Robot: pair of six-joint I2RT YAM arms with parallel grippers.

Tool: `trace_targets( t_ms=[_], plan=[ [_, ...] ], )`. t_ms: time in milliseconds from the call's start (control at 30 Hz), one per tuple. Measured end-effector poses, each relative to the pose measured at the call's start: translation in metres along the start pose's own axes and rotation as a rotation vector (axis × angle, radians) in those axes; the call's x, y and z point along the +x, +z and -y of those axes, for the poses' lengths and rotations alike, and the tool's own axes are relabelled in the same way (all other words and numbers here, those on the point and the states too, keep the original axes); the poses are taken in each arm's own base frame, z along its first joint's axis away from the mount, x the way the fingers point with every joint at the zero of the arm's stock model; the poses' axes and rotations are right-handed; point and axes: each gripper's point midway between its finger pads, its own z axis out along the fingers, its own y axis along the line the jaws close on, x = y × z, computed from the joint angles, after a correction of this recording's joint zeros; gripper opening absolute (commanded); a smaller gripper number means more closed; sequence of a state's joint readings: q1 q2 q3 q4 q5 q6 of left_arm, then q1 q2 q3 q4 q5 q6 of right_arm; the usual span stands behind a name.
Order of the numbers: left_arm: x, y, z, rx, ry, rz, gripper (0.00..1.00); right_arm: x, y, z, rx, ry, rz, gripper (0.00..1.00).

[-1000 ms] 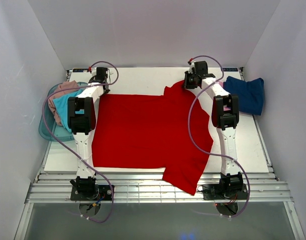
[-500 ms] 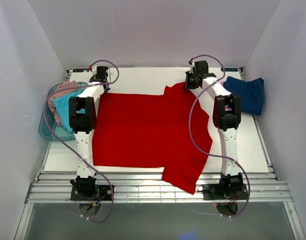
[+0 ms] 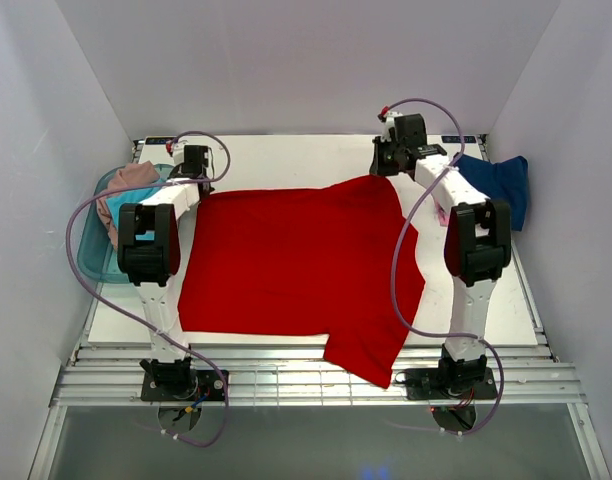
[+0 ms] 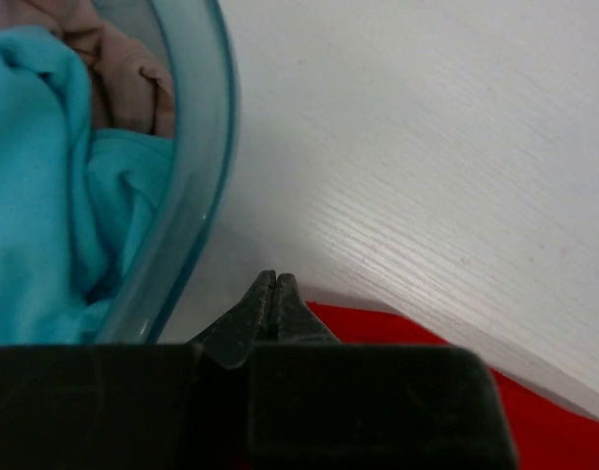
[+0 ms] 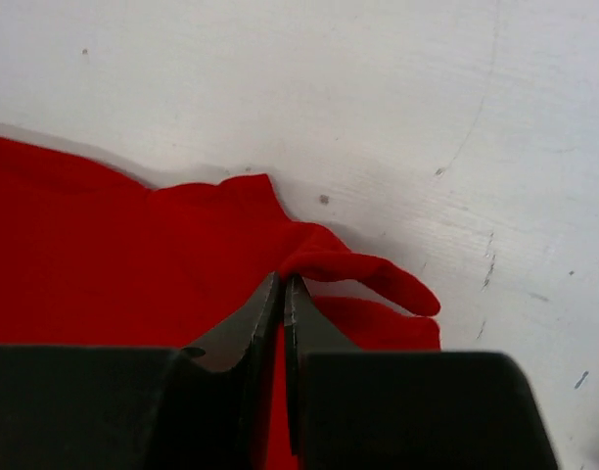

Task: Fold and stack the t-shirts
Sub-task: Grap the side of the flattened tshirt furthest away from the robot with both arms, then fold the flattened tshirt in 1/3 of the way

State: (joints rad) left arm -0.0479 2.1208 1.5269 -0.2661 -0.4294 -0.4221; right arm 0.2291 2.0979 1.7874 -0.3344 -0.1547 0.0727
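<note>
Top external view: red t-shirt spread flat across the middle of the frame, plain, mostly smooth; its lower-right part hangs over the near table edge.
Top-right corner of shirt: turned in, small raised fold showing in the right wrist view.
Right gripper: fingers clenched on that fold of the red t-shirt, only a thin slit between them.
Left gripper: fingers pressed together at the shirt's upper-left corner, red edge just beside the tips; cannot tell if cloth is pinched.
Navy t-shirt: bunched at upper right, partly behind the right arm.
Light pink cloth: small bit peeking beside the right arm.
Teal tub: left edge of frame, translucent; holds pink-beige t-shirt and turquoise t-shirt, both crumpled.
Table: white, faint scuffs and specks.
Room: plain white walls on three sides.
</note>
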Motion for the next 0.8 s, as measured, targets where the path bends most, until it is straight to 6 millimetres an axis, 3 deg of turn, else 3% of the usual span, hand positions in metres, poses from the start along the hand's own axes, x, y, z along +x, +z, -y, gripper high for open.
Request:
trace_targets(
  t_ms=[333,500,667,800],
  plan=[
    [-0.034,-0.054,-0.011,0.053,-0.074,0.115,0.00,0.068,-0.032,-0.037,-0.003,-0.047,-0.119,0.08],
    [-0.013,-0.058,-0.023,0.037,-0.063,0.078,0.00,0.073,-0.063,-0.051,0.007,-0.068,-0.099,0.08],
    [0.018,-0.058,-0.036,0.006,-0.031,0.010,0.00,0.066,-0.086,-0.056,0.022,-0.083,-0.056,0.08],
    [0.028,-0.065,-0.044,-0.007,-0.022,-0.016,0.00,0.072,-0.097,-0.056,0.044,-0.085,-0.057,0.08]
  ],
)
